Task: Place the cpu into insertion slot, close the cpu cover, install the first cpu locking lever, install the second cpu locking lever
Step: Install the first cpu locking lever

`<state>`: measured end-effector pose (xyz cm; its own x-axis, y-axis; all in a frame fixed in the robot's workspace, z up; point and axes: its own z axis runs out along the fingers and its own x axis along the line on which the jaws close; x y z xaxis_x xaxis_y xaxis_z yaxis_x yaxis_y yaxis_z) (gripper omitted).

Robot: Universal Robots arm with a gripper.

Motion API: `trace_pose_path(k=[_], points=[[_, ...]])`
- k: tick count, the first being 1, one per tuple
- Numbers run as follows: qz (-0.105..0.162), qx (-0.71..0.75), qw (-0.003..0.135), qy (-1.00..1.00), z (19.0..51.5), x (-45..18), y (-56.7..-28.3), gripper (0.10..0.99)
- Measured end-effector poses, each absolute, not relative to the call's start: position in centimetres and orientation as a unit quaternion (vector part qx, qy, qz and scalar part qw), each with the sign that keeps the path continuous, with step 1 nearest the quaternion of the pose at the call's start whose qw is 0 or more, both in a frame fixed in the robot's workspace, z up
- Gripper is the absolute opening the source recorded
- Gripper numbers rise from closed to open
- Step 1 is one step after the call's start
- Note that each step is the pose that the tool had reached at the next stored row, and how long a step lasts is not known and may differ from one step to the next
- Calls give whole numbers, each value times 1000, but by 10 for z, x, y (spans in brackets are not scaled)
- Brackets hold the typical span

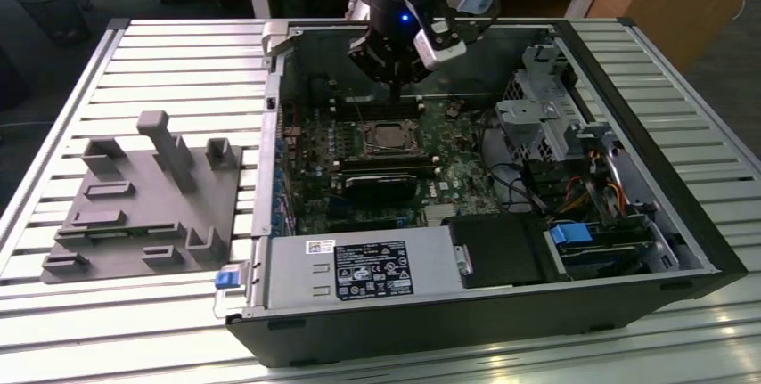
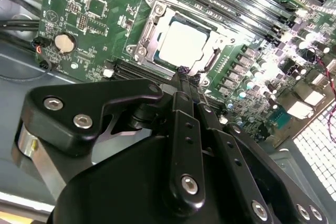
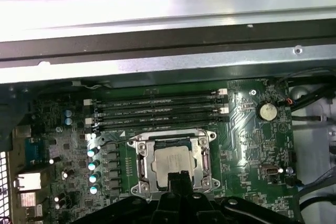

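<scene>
Exterior view, setting: an open computer case lies on a slatted table, with a grey fixture on the exterior view's left.
Exterior view, gripper: the gripper hangs low inside the case over the green motherboard, its tip just beside the socket.
Exterior view, cpu: the cpu shows as a silver-grey square mid-board, well apart from the fixture.
Second wrist view, gripper: the fingers are pressed together with nothing between them, and the tip sits at the rim of the socket's metal frame.
Second wrist view, cover: the cpu cover lies flat around the chip, whose face shows through the window.
First wrist view, slot: the insertion slot already holds the chip, with a dark edge peeking out past the frame.
First wrist view, levers: one thin metal rod sticks up and out from the frame's upper left corner; I cannot tell whether the other is hooked.
Step in hand: seating and cover look done, so this is probably lever work, though I cannot tell which lever.
What the move calls for: a firm, narrow push on the rod, kept clear of the chip face and the nearby memory slots.
</scene>
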<state>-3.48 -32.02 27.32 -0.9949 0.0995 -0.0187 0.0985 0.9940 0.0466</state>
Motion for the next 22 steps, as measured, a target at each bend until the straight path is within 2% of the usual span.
trace_pose_path(k=[22], points=[[24,-18,9,1000,273,-35,-320,106]])
